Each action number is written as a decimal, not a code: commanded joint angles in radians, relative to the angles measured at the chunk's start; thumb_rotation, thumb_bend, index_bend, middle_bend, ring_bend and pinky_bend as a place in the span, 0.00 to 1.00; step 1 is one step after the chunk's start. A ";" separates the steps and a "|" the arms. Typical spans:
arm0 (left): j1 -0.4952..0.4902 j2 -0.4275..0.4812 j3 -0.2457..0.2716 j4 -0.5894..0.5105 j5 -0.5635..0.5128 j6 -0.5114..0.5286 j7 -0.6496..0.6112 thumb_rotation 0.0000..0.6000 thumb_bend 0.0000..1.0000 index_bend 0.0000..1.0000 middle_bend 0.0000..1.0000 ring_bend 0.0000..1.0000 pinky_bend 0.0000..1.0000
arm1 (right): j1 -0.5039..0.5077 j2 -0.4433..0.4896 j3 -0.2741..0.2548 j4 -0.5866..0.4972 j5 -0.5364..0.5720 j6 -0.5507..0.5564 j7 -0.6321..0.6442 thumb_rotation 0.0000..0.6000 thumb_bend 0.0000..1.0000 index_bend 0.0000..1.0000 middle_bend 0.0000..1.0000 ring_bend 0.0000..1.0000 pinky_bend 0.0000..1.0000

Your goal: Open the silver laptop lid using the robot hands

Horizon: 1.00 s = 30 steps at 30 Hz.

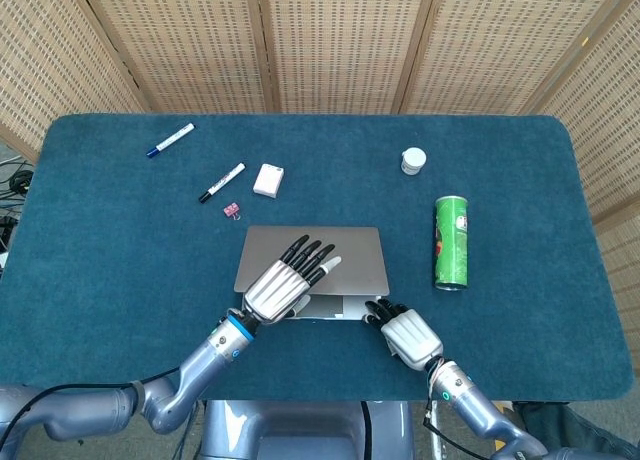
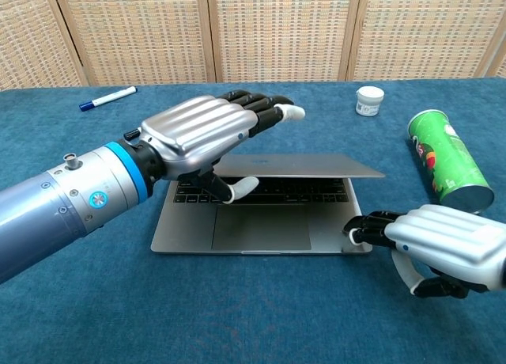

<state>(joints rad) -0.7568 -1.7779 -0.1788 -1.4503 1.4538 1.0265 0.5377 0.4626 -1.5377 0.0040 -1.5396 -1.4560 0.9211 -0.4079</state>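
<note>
The silver laptop (image 1: 355, 252) lies at the table's near middle with its lid (image 2: 316, 166) raised a little above the keyboard. My left hand (image 1: 275, 288) (image 2: 198, 130) holds the lid's front edge, fingers stretched over the top and thumb (image 2: 237, 188) underneath, above the keys. My right hand (image 1: 405, 332) (image 2: 443, 237) is low at the front right, its bent fingertips (image 2: 360, 229) touching the front right corner of the laptop base (image 2: 261, 231). It holds nothing.
A green chip can (image 1: 451, 242) (image 2: 443, 162) lies on its side right of the laptop. A small white jar (image 1: 413, 160) stands behind it. Two markers (image 1: 170, 140) (image 1: 221, 182), a white box (image 1: 268, 180) and a pink clip (image 1: 231, 211) lie at the back left.
</note>
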 commanded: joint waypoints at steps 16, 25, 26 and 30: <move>-0.021 0.064 -0.080 0.009 -0.097 0.025 0.044 1.00 0.45 0.00 0.00 0.00 0.00 | 0.015 0.001 -0.013 -0.006 0.038 0.005 -0.038 1.00 1.00 0.19 0.11 0.10 0.27; -0.048 0.093 -0.137 0.039 -0.193 0.013 0.077 1.00 0.45 0.00 0.00 0.00 0.00 | 0.024 0.006 -0.019 -0.020 0.051 0.007 -0.069 1.00 1.00 0.19 0.12 0.10 0.27; -0.054 0.095 -0.142 0.045 -0.202 0.010 0.080 1.00 0.45 0.00 0.00 0.00 0.00 | 0.026 0.006 -0.020 -0.021 0.053 0.007 -0.074 1.00 1.00 0.19 0.12 0.10 0.27; -0.078 0.092 -0.168 0.069 -0.242 0.000 0.076 1.00 0.45 0.00 0.00 0.00 0.00 | 0.032 0.008 -0.022 -0.026 0.061 0.005 -0.088 1.00 1.00 0.19 0.13 0.10 0.27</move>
<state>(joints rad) -0.8252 -1.6852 -0.3371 -1.3901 1.2235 1.0312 0.6141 0.4931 -1.5299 -0.0173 -1.5652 -1.3964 0.9266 -0.4949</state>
